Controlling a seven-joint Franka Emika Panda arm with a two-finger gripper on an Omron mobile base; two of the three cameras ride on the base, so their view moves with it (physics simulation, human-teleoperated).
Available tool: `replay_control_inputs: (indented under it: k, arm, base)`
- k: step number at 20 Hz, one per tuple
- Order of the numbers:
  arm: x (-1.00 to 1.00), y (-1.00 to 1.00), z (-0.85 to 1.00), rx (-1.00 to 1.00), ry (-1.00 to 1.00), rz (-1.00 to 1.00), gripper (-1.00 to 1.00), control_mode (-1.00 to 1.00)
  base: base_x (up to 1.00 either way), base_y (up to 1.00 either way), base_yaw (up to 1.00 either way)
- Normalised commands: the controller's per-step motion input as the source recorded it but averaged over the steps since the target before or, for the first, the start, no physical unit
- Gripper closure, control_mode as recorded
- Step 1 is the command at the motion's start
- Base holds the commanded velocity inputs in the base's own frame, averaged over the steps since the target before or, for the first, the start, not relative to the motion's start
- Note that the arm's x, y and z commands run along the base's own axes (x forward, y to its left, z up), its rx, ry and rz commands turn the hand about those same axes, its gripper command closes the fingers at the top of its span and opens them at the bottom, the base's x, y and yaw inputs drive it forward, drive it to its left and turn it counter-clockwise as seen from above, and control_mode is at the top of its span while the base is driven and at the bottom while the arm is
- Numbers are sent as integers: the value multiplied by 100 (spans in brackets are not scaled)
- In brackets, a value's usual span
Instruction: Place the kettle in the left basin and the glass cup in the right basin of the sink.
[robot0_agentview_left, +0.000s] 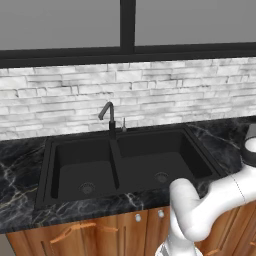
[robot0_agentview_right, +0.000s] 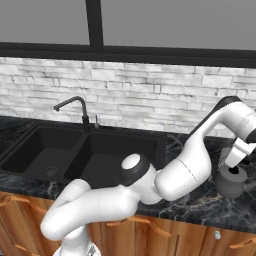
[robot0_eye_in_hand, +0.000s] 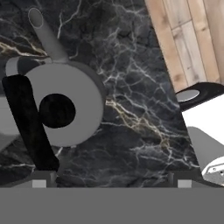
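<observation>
pincer spread wide above kettle | hand view: spout | sink bare

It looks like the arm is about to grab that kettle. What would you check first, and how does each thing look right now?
1. Gripper over the kettle: ok, it hangs just above the lid on the counter right of the sink.
2. Kettle centred between the fingers: not ok, in the hand view the lid and knob sit off toward one side.
3. Jaws open enough for the handle: cannot tell, the fingertips barely show.
4. Left basin free to receive it: ok, just its drain shows.
5. Right basin free for the cup: ok.
6. Kettle upright: ok, the lid faces the camera.
</observation>
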Motion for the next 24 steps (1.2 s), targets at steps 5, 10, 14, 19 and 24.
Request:
replay_control_inputs:
  k: [5, 10, 14, 19, 24]
  arm:
    - [18, -11, -8, -1, -1, -3, -100, -100]
    - [18, -7, -14, -5, 0, -1, -100, -100]
    - [19, -10, -13, -4, -1, 0, -100, -100]
    - [14, -18, -14, -2, -5, 0, -100, -100]
    - [17, -21, -15, -2, -5, 0, -100, -100]
  base:
    - [0, 0, 0]
    - [0, 0, 0]
    - [0, 0, 0]
    - [0, 0, 0]
    - [0, 0, 0]
